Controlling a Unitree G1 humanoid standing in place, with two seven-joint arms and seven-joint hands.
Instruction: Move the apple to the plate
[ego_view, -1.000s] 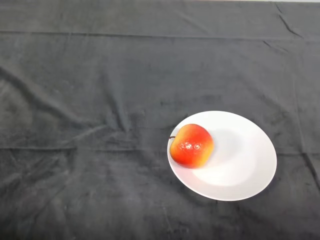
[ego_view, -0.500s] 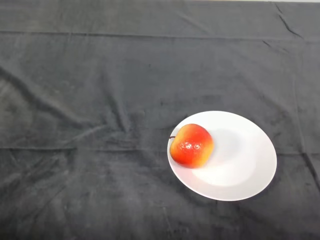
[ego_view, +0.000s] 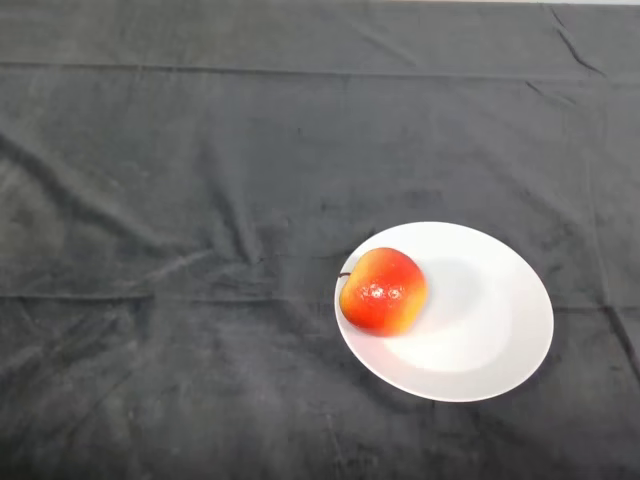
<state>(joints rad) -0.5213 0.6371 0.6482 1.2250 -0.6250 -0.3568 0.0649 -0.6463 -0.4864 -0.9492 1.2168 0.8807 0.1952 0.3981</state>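
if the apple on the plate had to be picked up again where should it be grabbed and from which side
Probably from above, around the apple's rounded middle. It lies on its side at the left edge of the white plate, its stem pointing left past the rim, so fingers are best set on its near and far flanks, clear of the stem. A low sideways approach would likely meet the plate's rim.

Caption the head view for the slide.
Red-yellow apple resting on the left part of a white plate on a dark cloth.

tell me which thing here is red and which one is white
The apple is red with yellow patches; the round plate under it is plain white.
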